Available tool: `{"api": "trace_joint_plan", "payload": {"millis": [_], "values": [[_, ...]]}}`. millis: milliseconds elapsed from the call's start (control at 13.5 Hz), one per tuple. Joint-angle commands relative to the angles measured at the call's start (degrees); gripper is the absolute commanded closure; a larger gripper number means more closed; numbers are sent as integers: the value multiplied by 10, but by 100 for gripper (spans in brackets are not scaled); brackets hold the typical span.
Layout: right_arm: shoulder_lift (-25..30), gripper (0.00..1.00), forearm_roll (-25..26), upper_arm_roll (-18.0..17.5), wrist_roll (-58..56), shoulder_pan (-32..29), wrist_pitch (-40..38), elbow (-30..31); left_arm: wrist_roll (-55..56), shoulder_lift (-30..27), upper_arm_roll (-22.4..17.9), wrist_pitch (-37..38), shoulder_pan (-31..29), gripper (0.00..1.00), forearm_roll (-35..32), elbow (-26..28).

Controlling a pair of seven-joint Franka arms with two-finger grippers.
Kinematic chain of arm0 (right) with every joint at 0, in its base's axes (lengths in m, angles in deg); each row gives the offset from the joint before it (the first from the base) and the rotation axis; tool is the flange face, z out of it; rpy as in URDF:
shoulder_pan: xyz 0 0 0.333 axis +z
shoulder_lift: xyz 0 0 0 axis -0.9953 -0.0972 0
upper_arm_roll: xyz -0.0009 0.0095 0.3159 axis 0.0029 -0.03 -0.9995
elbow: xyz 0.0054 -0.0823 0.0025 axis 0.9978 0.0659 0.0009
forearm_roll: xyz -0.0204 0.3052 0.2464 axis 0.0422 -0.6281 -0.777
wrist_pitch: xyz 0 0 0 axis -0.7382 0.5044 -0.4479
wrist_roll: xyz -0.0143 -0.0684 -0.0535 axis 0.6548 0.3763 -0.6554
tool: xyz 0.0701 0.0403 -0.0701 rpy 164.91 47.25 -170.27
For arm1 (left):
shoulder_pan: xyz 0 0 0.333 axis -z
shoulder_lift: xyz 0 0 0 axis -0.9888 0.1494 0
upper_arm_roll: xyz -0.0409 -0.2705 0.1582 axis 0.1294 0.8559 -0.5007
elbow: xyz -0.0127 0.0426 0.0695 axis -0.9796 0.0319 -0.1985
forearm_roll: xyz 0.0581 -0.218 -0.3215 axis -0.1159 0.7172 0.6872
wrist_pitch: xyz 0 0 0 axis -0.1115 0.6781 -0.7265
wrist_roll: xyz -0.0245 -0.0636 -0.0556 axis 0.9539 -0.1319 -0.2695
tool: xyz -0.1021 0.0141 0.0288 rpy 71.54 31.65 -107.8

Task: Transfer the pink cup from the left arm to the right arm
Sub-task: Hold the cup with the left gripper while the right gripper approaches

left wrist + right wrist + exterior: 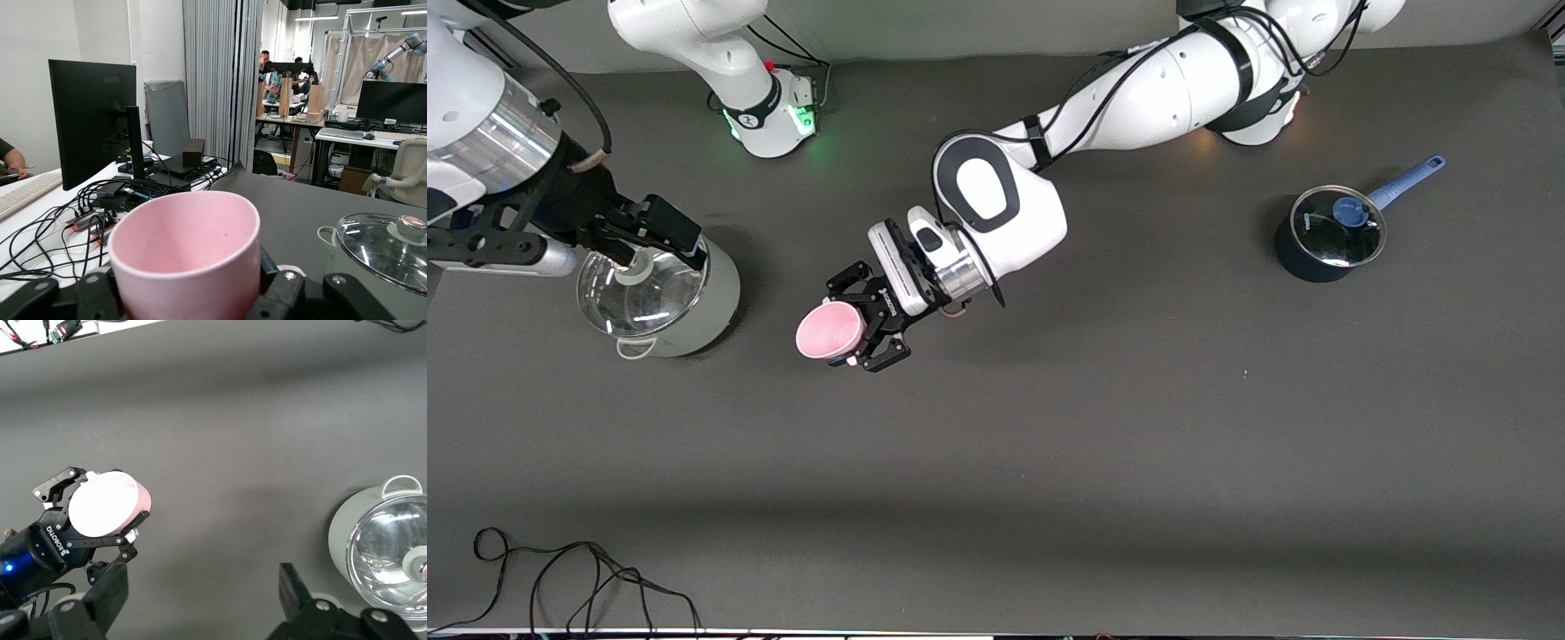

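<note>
The pink cup (830, 330) is upright with its mouth up, off the table over its middle. My left gripper (840, 327) is shut on it, one black finger on each side of its wall. The left wrist view shows the cup (187, 253) filling the lower middle, with the fingers (100, 297) pressed against it. My right gripper (667, 233) hangs open above the table by the grey-green pot, with nothing between its fingers. From the right wrist view I look down on the cup (107, 510) in the left gripper (100, 520), apart from my own right gripper (200, 600).
A grey-green pot with a glass lid (685, 302) stands toward the right arm's end, partly under the right gripper; it also shows in the right wrist view (383, 543). A dark blue pot with a blue handle (1329, 236) stands toward the left arm's end. A black cable (560, 578) lies by the front edge.
</note>
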Motion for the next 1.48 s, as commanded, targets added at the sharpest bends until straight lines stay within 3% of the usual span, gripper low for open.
{"api": "trace_joint_plan", "payload": {"millis": [0,148,296,370,739,1035,1405], "values": [[-26,0,-10,1,-1,18,24,-11,7,-5,-12,-9,12,100,8,-12],[-42,0,-12,1,-22,23,58,-8,7,-5,-12,-9,12,100,8,-12],[-53,0,-72,8,1,20,61,-9,7,-5,-12,-9,12,100,8,-12],[-53,0,-78,10,53,19,60,-8,7,-5,-12,-9,12,100,8,-13],[-55,0,-55,24,248,18,54,-5,7,-5,-12,-9,11,100,8,-13],[-83,0,-50,21,296,25,54,-6,7,-5,-12,-9,11,100,8,-13],[-120,0,-49,19,354,80,54,-7,7,-5,-12,-9,11,100,8,-13]]}}
